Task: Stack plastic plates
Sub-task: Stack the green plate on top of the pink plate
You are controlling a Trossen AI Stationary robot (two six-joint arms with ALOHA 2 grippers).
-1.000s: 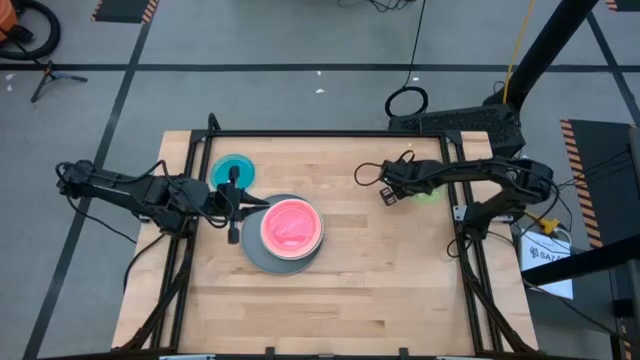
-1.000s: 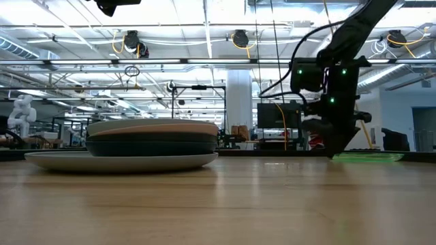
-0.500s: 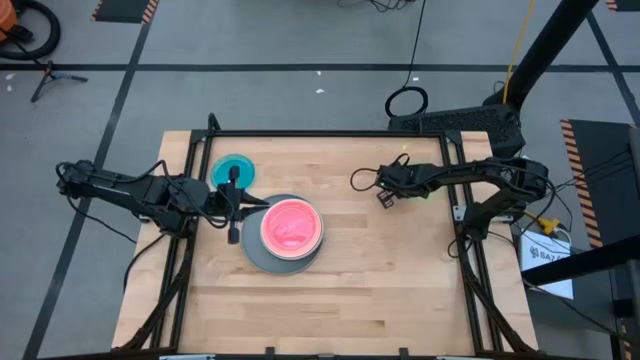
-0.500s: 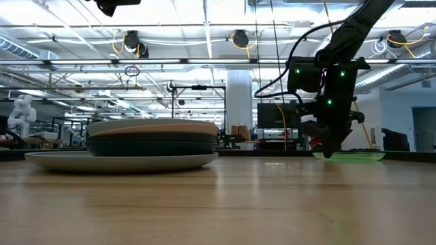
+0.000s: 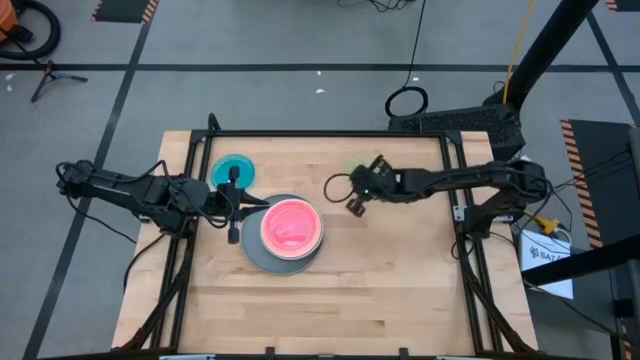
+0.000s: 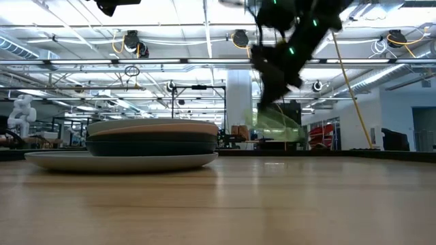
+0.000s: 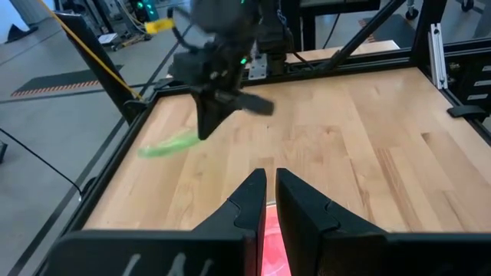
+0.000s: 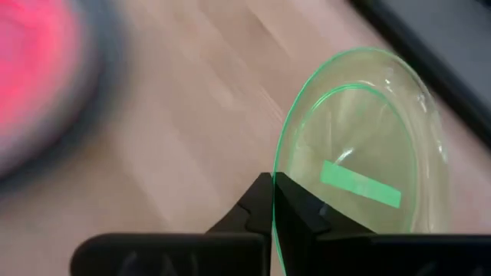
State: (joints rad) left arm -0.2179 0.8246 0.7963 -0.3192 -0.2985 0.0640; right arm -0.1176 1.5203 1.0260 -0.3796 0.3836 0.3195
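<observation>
A stack of plastic plates stands left of the table's middle, a red-pink plate on top and a large grey plate at the bottom. A small teal plate lies flat on the table beyond it. My right gripper is shut on a clear green plate, held in the air right of the stack. My left gripper hovers level at the stack's left edge, its fingers all but together with nothing between them. My right gripper pinches the green plate's rim between its two fingers, one on each face of the thin edge. The fingers come down at a slant from above. The green plate hangs tilted below them, clear of the table.
Bare wood lies between the stack and the green plate, and toward the table's near edge. A black frame rail runs along the far edge. The room behind shows racks and lamps.
My right gripper has shut on the green plate's rim near the table's right side. It has lifted the plate off the table and carried it left toward the stack. The plate lay flat before and now hangs tilted in the air.
</observation>
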